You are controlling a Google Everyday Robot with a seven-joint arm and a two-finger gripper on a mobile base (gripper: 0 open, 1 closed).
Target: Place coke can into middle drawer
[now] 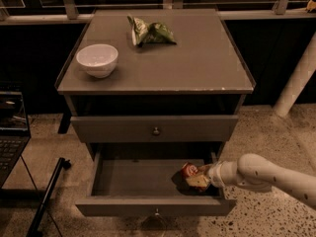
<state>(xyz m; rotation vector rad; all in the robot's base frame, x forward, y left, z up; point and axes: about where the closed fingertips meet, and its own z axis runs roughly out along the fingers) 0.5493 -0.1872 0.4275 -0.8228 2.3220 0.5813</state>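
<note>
The coke can (188, 170) is a small red can lying on its side on the grey floor of the open middle drawer (138, 179), at the right end. My gripper (197, 177) reaches in from the right over the drawer's right wall, and its fingers (198, 182) are opening around the can. My white arm (261, 174) stretches off to the lower right. The drawer stands pulled out, with its small knob (157, 212) at the front edge.
A white bowl (97, 59) and a green foil snack bag (149, 32) sit on the cabinet top (197, 63). A closed front panel with a round knob (156, 131) is above the drawer. A laptop (11, 132) is at the left, a white post (296, 83) at the right.
</note>
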